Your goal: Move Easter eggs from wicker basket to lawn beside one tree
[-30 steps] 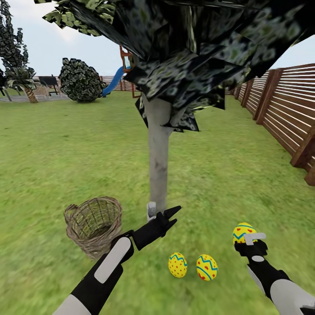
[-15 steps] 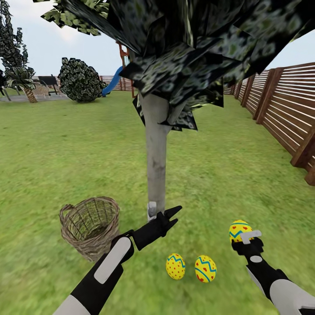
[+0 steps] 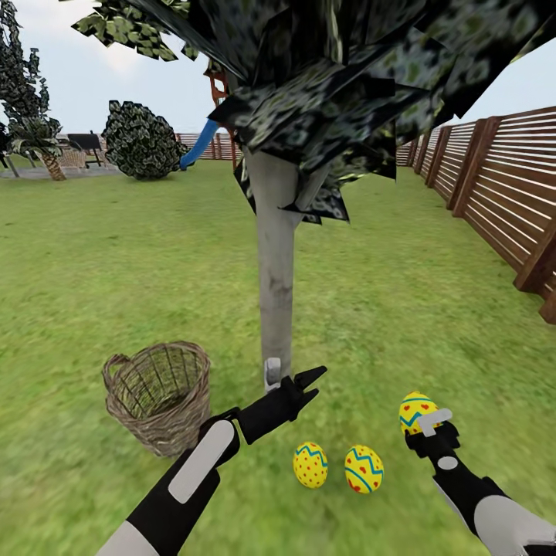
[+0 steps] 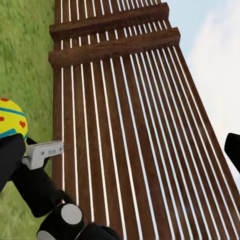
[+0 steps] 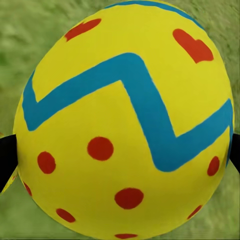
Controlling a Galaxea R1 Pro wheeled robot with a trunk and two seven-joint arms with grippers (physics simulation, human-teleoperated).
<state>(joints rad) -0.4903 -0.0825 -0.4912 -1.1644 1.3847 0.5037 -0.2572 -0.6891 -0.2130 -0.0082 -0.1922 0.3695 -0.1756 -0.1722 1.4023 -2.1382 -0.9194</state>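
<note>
Two Easter eggs (image 3: 310, 465) (image 3: 364, 469) lie side by side on the lawn (image 3: 116, 262), just in front of the tree (image 3: 276, 293) with the pale grey trunk. My right gripper (image 3: 421, 418) is shut on the third egg (image 3: 414, 409) (image 5: 125, 125) (image 4: 11, 119), holding it right of the other two, low over the grass. Near the foot of the trunk my left gripper (image 3: 312, 384) stands open with nothing in it. The wicker basket (image 3: 158, 390) sits left of the trunk, and I see no egg in it.
A brown slatted wooden fence (image 3: 502, 193) (image 4: 120, 125) runs along the right side. A round dark bush (image 3: 143, 143), a blue slide (image 3: 199, 143) and a palm (image 3: 46, 150) stand far back on the left. Open grass stretches on both sides of the tree.
My right gripper has carried its egg a little to the left, closer to the two eggs on the grass. The view has shifted slightly. The left arm is nearly still.
</note>
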